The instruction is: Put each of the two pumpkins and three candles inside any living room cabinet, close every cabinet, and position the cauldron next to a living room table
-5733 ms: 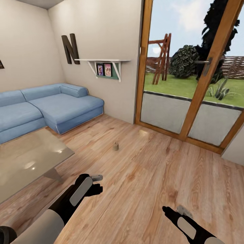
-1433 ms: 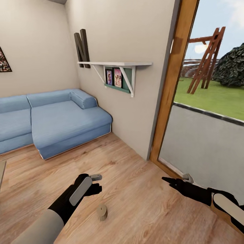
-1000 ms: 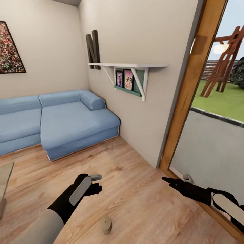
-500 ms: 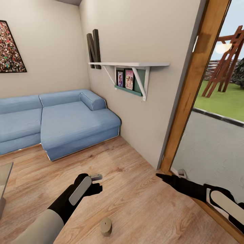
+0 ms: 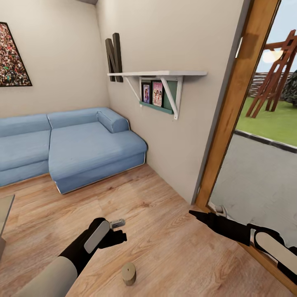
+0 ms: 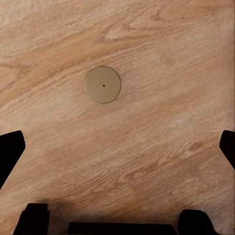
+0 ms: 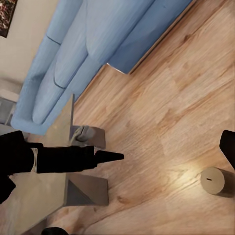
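Left wrist view cuts off the wide-spread left tool (image 6: 117, 147) above 1 candle (image 6: 103, 84); right tool (image 5: 198, 215) spread unclear

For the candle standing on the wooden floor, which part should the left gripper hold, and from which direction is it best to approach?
Probably the round side wall, coming straight down from above. The candle stands upright on the floor, flat top and wick dot facing up in the left wrist view, with bare floor all around. The left gripper looks open, so its fingers could drop on opposite sides of the short cylinder and close across it.
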Controlling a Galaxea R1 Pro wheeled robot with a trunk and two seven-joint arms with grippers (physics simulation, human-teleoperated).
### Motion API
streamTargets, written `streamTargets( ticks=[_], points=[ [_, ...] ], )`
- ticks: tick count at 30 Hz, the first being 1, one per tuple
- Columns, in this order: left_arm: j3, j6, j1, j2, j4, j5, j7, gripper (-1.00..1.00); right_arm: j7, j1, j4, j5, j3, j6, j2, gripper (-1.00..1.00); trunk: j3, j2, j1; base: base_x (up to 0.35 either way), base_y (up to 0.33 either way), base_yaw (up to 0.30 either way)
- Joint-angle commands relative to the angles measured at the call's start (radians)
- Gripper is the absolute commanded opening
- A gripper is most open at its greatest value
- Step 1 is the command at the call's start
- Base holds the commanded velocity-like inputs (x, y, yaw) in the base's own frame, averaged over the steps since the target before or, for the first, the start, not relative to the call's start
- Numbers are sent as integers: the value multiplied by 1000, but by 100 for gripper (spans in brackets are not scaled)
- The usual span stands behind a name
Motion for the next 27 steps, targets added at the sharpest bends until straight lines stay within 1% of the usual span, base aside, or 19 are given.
streamTargets(
  ticks=[1,3,6,9,12,17,21,25,27],
  points=[
    [-4,-15,-1,1,8,10,3,100,1,-1,0,-8,2,2,-1,100,-4,-8,4,0,0,0],
    [-4,-40,-1,-1,21,9,-2,100,-1,-1,2,-8,2,2,1,100,-10,-22,12,0,0,0],
    [-5,-50,-2,-3,27,8,-4,100,-4,-1,3,-9,2,2,3,100,-20,-43,23,0,0,0],
    [-5,-56,-2,0,32,7,-5,100,-4,-1,4,-9,2,2,4,100,-29,-64,35,0,0,0],
    [-5,-84,-1,2,44,4,-5,100,-2,-1,3,-11,1,3,4,100,-39,-85,46,0,0,0],
    [-5,-108,-1,-7,50,3,-5,100,-3,-1,3,-9,3,5,5,100,-54,-120,65,0,0,0],
    [-8,-115,-2,-20,64,1,2,100,-2,-1,42,-5,4,10,6,100,-67,-148,81,0,0,0],
    [-7,-136,-1,-28,66,1,14,100,-2,-1,66,-2,4,12,6,100,-79,-176,96,0,0,0],
    [-7,-140,-1,-32,69,4,16,100,-2,-1,68,-1,4,14,6,100,-79,-176,96,0,0,0]
  ],
)
